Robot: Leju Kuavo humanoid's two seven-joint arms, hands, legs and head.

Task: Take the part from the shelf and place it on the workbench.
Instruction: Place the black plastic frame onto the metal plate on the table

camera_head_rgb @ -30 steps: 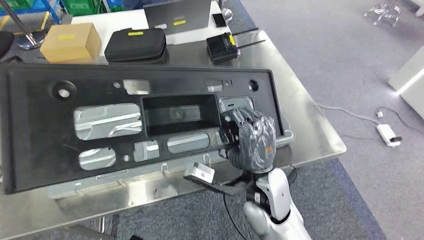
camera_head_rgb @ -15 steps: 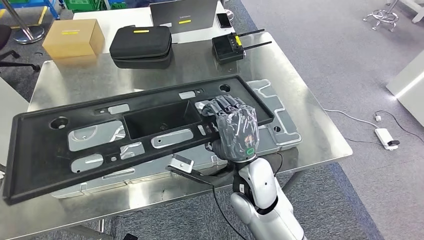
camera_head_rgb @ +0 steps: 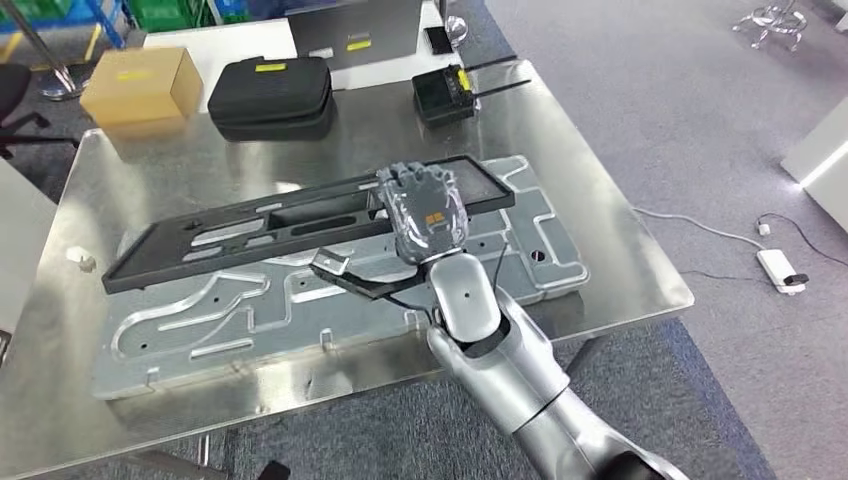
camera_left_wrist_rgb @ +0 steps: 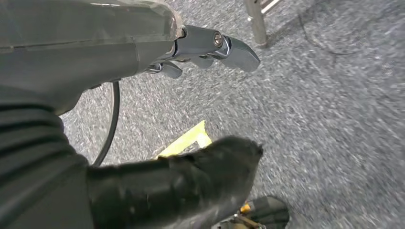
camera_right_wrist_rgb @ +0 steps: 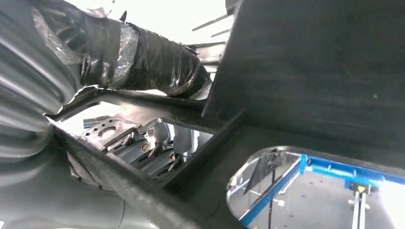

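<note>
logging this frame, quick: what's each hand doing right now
Left hand: hangs over the floor, nothing in it; it is open.
Right hand: holds the black panel over the workbench.

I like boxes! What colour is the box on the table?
The cardboard box is light brown; the head view shows it best.

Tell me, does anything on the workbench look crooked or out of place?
The long black part lies askew, at an angle across the grey metal plate; its left end overhangs the plate. The right hand holds it.
</note>
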